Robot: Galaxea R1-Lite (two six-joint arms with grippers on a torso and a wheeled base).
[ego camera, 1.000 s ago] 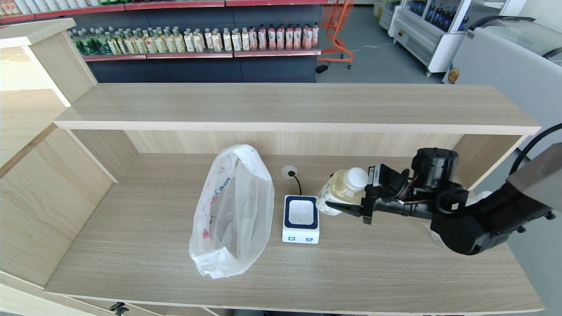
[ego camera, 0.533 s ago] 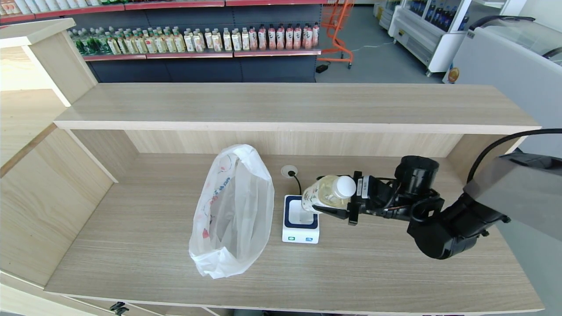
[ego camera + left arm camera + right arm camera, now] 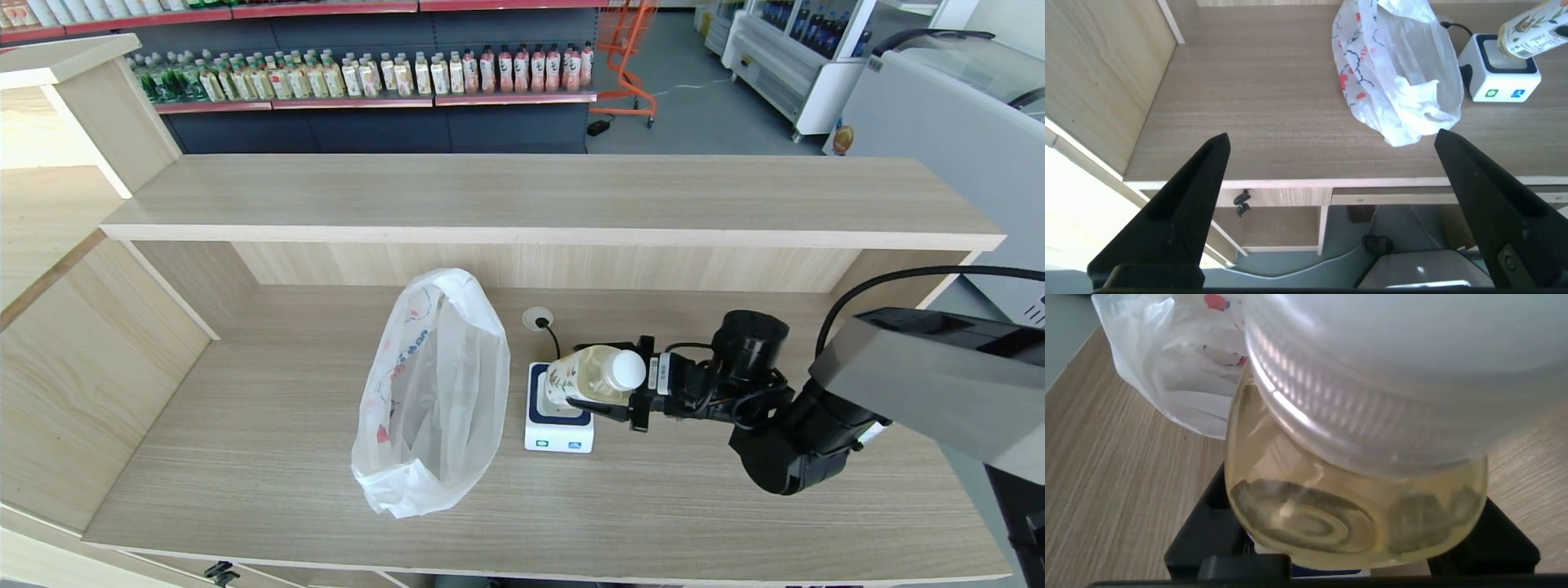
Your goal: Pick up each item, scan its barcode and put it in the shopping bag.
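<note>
A clear bottle (image 3: 589,375) of pale yellow drink with a white cap lies tilted in my right gripper (image 3: 593,376), which is shut on it. It hangs just above the white scanner (image 3: 558,438) with its dark window. From the right wrist, the bottle (image 3: 1355,457) is seen cap-first over the scanner (image 3: 1200,543), with the bag (image 3: 1167,359) beyond. The translucent shopping bag (image 3: 433,392) stands open left of the scanner. My left gripper (image 3: 1333,143) is open and holds nothing, out past the counter's front edge; ahead of it are the bag (image 3: 1396,73), scanner (image 3: 1503,77) and bottle (image 3: 1535,28).
The scanner's black cable runs back to a round grommet (image 3: 537,318) in the counter (image 3: 245,441). A raised wooden shelf (image 3: 555,196) spans the back, and wooden side walls (image 3: 90,367) close in the left. Store shelving with drinks stands behind.
My right arm has carried the bottle leftward and a little lower, from right of the scanner to directly over it. The bag and scanner have stayed put.
</note>
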